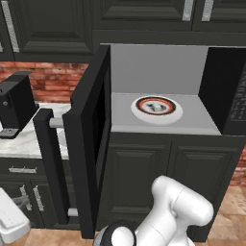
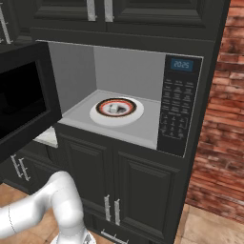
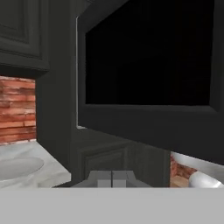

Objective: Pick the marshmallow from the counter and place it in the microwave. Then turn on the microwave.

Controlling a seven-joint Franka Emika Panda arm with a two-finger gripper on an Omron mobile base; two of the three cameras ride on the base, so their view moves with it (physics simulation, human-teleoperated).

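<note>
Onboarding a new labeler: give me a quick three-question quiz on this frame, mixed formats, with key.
1. True or false: the marshmallow lies on the turntable inside the microwave.
2. Multiple choice: the microwave door is (A) shut, (B) swung open, (C) missing.
3. Fill in: in the hand view the gripper has its jaws ____ with nothing between them.

Key:
1. True. Both base views show the small pale cube on the red-ringed plate.
2. B. The door stands out to the left, cavity exposed.
3. Shut. The gripper faces the door's dark glass, so closing the door looks like the likely next step before the keypad.
</note>
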